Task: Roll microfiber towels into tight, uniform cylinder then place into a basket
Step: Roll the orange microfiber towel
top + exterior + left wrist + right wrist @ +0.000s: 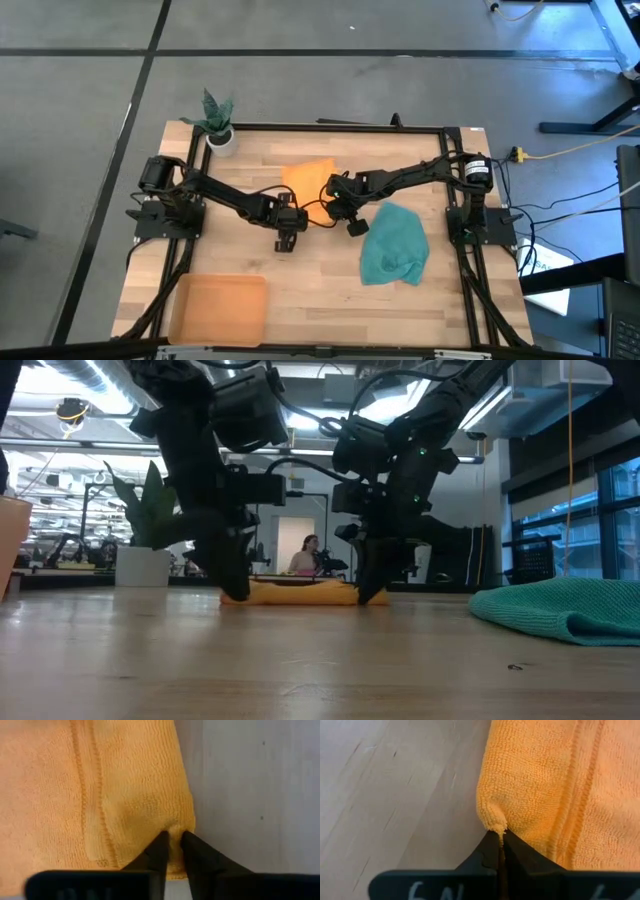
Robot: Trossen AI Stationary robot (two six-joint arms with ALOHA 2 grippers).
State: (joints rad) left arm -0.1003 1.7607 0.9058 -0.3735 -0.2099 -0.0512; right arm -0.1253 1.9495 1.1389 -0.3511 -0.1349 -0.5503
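Both arms are down at mid-table, working the bright orange microfiber towel (308, 180). The left gripper (171, 842) has its dark fingers drawn narrow, pinching a small pucker of cloth at one near corner of that towel. The right gripper (501, 840) has its fingers pressed together on the other near corner, a tuft of orange pile caught at the tips. From the table-level camera the towel (300, 592) lies low and flat between the two grippers, each one planted at an end.

From overhead, taking the table's centre as the dial: the orange towel sits just toward twelve o'clock, the grippers along its six o'clock edge. The teal blue-green microfiber towel (395, 245) lies crumpled at about four o'clock, just beside the right gripper (357, 226) and apart from the orange one. The shallow orange-tan translucent rectangular basket (218, 308) rests in the corner at seven o'clock, well apart from both towels, nothing between it and the left gripper (288, 240). A small white pot with a green leafy plant (219, 128) stands at the eleven o'clock corner.

The surface is pale wood planking (320, 290) in a black frame. Beyond it, grey floor, cables at three o'clock, and a person (305, 555) seated far off.
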